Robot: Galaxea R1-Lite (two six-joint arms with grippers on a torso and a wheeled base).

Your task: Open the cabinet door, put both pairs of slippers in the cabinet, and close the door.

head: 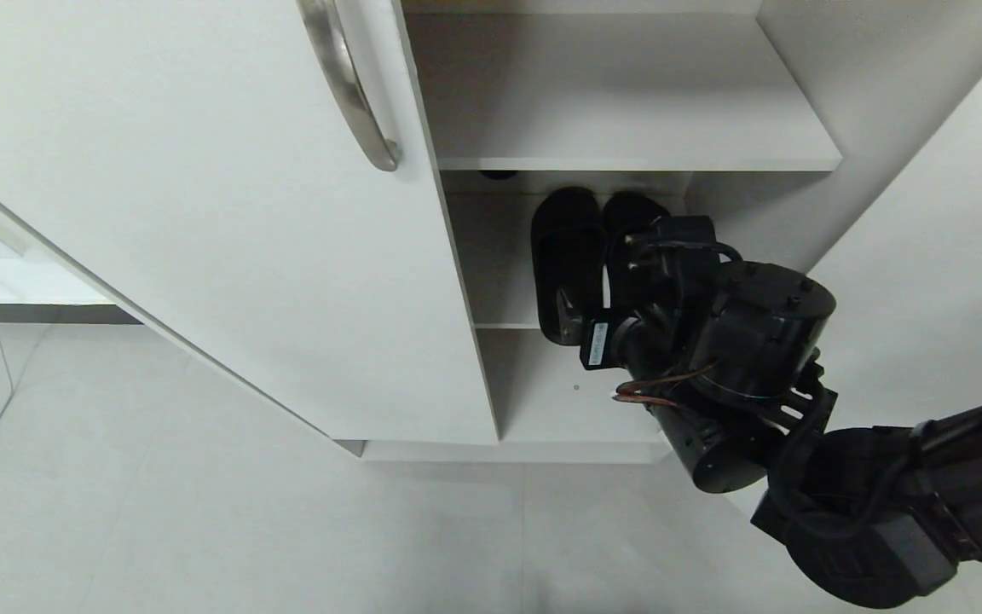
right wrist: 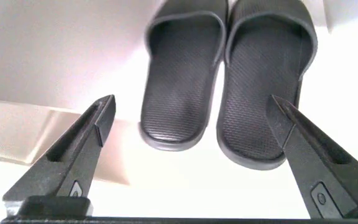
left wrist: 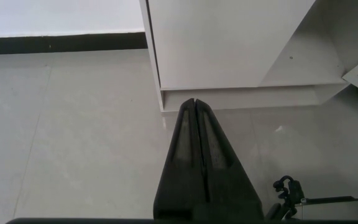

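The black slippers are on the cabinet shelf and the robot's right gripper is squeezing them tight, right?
Not quite. The black slippers are on the cabinet shelf, but the right gripper is not squeezing them: it is open wide and touches neither slipper. The right wrist view shows it.

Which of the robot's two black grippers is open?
The right gripper: it gapes wide open facing the pair of black slippers, whereas the left gripper is pressed shut.
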